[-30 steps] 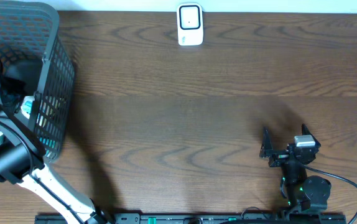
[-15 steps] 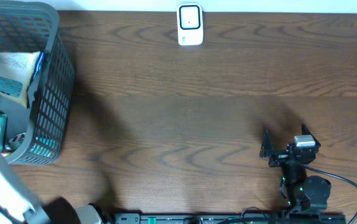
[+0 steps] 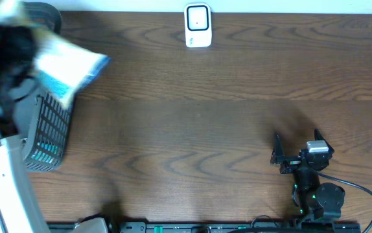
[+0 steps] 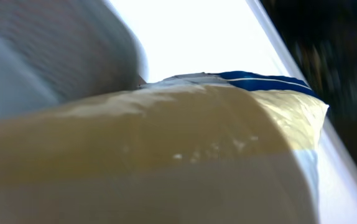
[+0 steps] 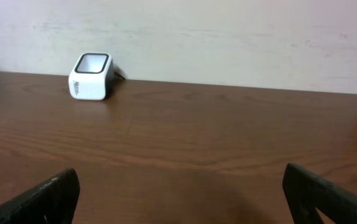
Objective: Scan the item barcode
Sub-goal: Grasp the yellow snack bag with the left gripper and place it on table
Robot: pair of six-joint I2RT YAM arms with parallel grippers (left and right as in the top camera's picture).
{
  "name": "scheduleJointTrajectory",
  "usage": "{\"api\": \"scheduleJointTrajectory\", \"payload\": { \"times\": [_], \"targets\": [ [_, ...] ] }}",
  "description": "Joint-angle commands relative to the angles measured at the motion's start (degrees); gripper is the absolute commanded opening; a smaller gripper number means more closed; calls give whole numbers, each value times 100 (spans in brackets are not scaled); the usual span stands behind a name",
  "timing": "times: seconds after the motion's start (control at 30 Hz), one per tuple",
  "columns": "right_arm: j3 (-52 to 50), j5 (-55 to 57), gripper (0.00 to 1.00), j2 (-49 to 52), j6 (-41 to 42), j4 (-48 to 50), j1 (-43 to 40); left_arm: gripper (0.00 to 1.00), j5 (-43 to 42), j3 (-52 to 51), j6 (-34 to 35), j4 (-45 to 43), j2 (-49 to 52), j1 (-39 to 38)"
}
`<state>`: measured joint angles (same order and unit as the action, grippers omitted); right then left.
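Packet point(image 3: 70, 67), blurred, hangs clamped in the left pincer point(image 3: 25, 57) over the basket point(image 3: 46, 133), far left; right pincer point(image 3: 295, 142) rests apart, near right; scanner point(image 3: 197, 26) stands far.

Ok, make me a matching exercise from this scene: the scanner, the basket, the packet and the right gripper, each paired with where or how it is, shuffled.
Things:
1 scanner
2 basket
3 packet
4 right gripper

Places or states:
A open, near side on the right
B far left, dark mesh
C far side, in the middle
D up in the air, blurred

Pairs: 1-C, 2-B, 3-D, 4-A
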<state>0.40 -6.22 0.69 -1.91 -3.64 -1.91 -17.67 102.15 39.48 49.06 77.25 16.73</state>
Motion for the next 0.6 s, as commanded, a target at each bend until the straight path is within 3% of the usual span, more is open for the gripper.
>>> {"api": "scheduleJointTrajectory", "payload": {
  "times": [0.0,0.2,0.57],
  "targets": [
    [-9,-33,99,-37,59,-24,-35,7,-463,39,-1062,-24,262,-1078],
    [-9,-35,99,-37,59,-24,-35,7,-461,39,-1207,-179,1161,-2643],
    [-9,-35,99,-37,59,-24,-35,8,-463,39,-1202,-1287,3388,-4363]
  ]
}}
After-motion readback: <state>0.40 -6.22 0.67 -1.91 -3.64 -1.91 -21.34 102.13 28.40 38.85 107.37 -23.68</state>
